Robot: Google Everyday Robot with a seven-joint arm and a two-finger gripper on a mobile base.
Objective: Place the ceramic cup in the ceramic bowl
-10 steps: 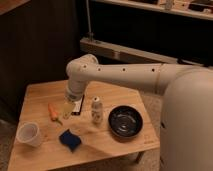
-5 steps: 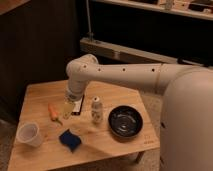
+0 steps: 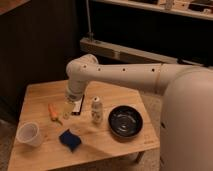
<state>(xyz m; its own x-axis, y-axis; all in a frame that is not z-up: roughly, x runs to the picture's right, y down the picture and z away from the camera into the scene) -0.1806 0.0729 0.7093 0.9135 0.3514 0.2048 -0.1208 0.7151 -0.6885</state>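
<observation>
Cup: a plain white cup [image 3: 28, 134] with no handle is seen upright at the lower left of the frame, near the front left corner of the desk [image 3: 45, 95]
Bowl: a shallow glossy black bowl [image 3: 125, 121] is seen right of centre, well apart from the cup, with its inside bare
Tool: the tool [image 3: 71, 106] is held well above the middle left of the desk, above and to the right of the cup and apart from it
Tool state: whether it is open or closed cannot be told; the cup is not held by it
Between cup and bowl: an orange object [image 3: 52, 111], a blue sponge [image 3: 70, 139] and a small white shaker [image 3: 96, 110] are set along the way
Weight: the cup is judged light for its size, yet heavier than paper or plastic
Stiffness: it is judged rigid, so no give is to be expected under pressure
Surface: a smooth glaze is likely, so slipping is to be guarded against
Fragility: chipping or cracking is to be feared if it is dropped or knocked on the bowl
Hold: the rim wall is best pinched from above, one side inside and one outside, or the tapered body is clasped just under the rim
</observation>
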